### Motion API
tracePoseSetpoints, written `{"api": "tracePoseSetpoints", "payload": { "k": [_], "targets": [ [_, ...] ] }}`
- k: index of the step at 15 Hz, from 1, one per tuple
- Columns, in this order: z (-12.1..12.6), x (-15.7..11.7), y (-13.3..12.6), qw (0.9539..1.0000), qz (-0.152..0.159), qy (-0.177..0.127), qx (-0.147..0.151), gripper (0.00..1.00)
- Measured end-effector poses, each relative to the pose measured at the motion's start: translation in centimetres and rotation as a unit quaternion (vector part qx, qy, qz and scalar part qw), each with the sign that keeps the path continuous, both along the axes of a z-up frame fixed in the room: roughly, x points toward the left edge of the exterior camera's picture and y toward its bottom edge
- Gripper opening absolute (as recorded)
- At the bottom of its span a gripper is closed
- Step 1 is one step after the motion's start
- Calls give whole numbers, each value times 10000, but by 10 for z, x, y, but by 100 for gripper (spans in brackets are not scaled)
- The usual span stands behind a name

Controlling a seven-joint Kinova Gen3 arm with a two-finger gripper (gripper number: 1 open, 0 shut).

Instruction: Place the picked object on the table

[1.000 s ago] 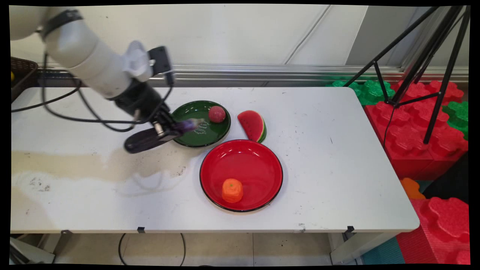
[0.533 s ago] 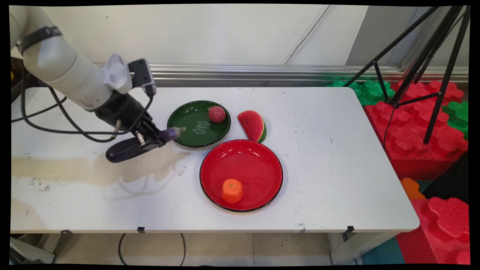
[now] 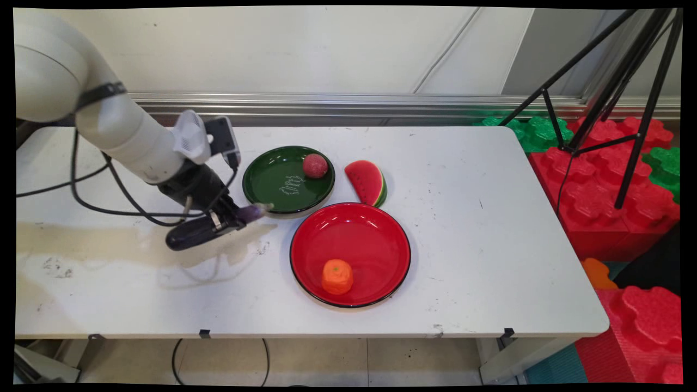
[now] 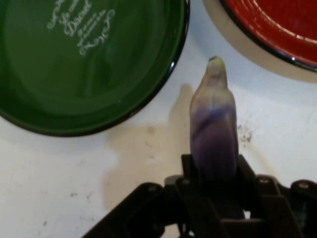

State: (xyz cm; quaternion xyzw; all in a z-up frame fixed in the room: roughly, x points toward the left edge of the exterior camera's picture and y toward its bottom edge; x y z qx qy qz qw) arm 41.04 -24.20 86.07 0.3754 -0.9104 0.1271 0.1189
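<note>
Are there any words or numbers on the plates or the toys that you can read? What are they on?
"Discuit": roughly how the largest white cursive word reads on the round dark green plate, hand view; uncertain.
Smaller white lines above it, with curly flourishes: too blurred to read.
Same white print on that plate in the main view: too small to read.
Round red plate, purple toy eggplant in the black pincer, other toys: no text.
</note>
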Motion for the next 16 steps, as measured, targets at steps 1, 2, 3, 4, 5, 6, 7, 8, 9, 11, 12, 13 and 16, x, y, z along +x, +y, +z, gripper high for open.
{"api": "tracePoseSetpoints", "payload": {
  "k": [1, 2, 3, 4, 5, 6, 7, 8, 9, 11, 12, 13, 16],
  "targets": [
    [-8, -1, -3, 10000, -26, -7, 31, 0],
    [-15, -2, -5, 10000, -49, -7, 49, 0],
    [-22, -3, -6, 10000, -72, -9, 62, 0],
    [-28, -5, -7, 9999, -90, -8, 68, 0],
    [-34, -5, -8, 9999, -101, -10, 72, 0],
    [-38, -6, -9, 9999, -109, -11, 73, 0],
    [-41, -6, -8, 9999, -113, -11, 74, 0],
    [-44, -6, -8, 9999, -123, -12, 72, 0],
    [-45, -6, -8, 9999, -131, -9, 69, 0],
    [-48, -6, -6, 9998, -166, 7, 50, 100],
    [-48, -6, -5, 9998, -190, 19, 32, 100],
    [-47, -6, -4, 9998, -215, 30, 9, 100],
    [-42, -5, -1, 9995, -300, 43, -42, 100]
  ]
}}
